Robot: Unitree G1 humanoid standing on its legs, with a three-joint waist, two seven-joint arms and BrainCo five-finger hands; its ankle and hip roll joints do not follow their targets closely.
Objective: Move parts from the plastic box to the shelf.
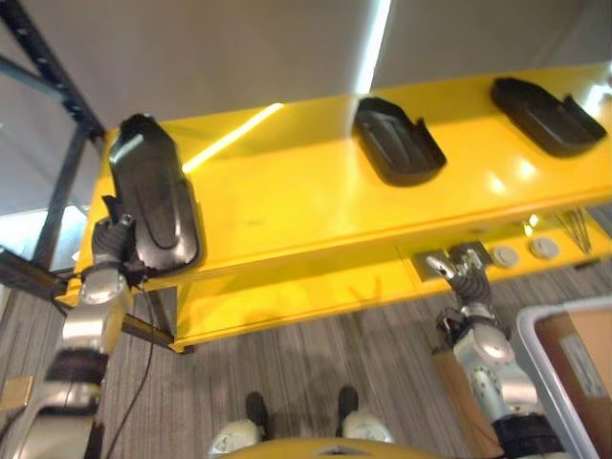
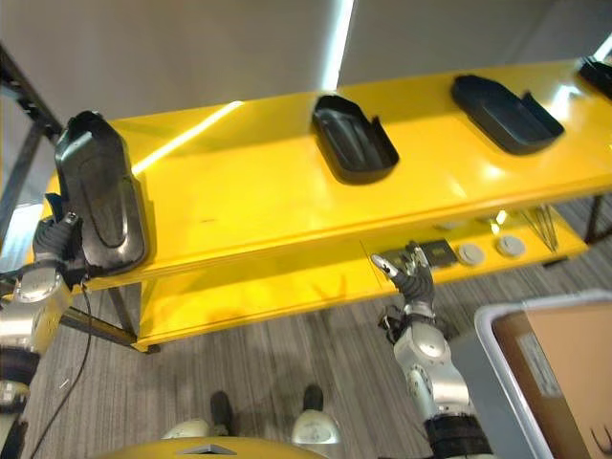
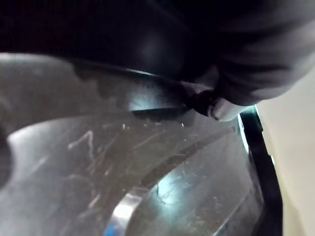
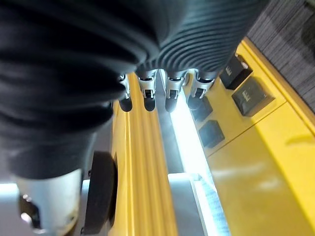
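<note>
- Three glossy black moulded plastic parts were at the top yellow metal shelf: one held by the left hand just above its left end, one near the middle, one toward the right.
- A fourth dark shape showed at the shelf's far right edge.
- Two round pale discs sat on the lower shelf.
- One grey plastic box stood on the floor.
- Two robot hands were visible, left and right.

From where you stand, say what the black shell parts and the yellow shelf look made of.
Long black shell part in the left hand: probably moulded plastic, semi-gloss, fine scratches in the left wrist view. Yellow shelf: likely painted sheet metal, glossy, mirroring the ceiling light.
</note>
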